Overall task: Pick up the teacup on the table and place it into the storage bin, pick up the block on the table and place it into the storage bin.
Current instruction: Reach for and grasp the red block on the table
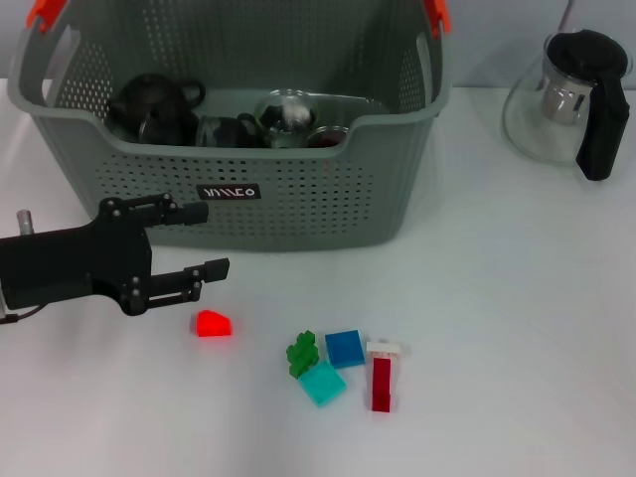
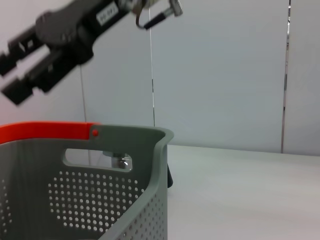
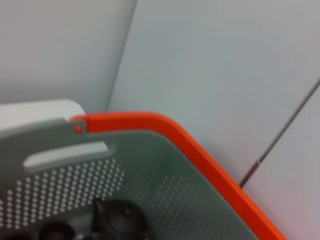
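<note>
Hovering with fingers parted and empty, the left gripper sits near the storage bin; the red block lies just nearer. Descending off-line could nudge it away.

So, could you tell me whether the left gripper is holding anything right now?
Nothing: the left gripper is open and empty, beside the red block.

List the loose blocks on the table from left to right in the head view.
Red block → green block → teal block → blue block → dark red block.
</note>
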Available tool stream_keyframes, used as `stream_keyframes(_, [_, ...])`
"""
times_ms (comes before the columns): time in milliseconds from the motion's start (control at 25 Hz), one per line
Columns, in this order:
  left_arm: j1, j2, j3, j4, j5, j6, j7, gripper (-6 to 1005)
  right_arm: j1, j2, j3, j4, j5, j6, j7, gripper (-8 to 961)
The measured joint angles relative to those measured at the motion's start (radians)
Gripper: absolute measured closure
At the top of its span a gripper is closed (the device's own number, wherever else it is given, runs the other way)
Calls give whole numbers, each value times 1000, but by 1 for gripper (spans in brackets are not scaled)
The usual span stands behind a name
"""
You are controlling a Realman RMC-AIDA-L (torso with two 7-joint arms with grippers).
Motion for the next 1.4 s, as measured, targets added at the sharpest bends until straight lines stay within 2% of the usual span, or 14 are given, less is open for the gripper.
stream_keyframes(40, [1,0,0,1,1,0,0,325,-15,0,0,-32,10,-13,1,164])
stream_keyframes(240, [4,0,0,3,2,0,0,325,-136,-1,9,-254,112,-142,-11,2])
stream_keyframes(520, [7,1,0,4,1,0,0,325,-367,-2,6,-608,307,-413,-57,7])
stream_keyframes(600, [8,1,0,4,2,0,1,325,-417,-3,19,-671,348,-513,-68,7])
stream_keyframes(640, [8,1,0,4,2,-1,2,325,-446,-4,37,-702,367,-627,-73,7])
stream_keyframes(680, [8,2,0,4,3,-1,4,325,-446,-4,37,-702,367,-627,-73,7])
stream_keyframes(840, [10,2,0,3,2,-1,5,324,-470,-4,73,-711,373,-860,-55,6])
stream_keyframes(960, [11,2,0,2,2,-1,6,324,-497,-2,72,-704,347,-955,-30,6])
stream_keyframes(1160, [12,1,0,0,2,-3,7,324,-528,-1,47,-641,290,-962,-18,6])
stream_keyframes(1400, [12,0,0,-1,1,-3,8,325,-520,-1,-9,-490,221,-897,-29,6])
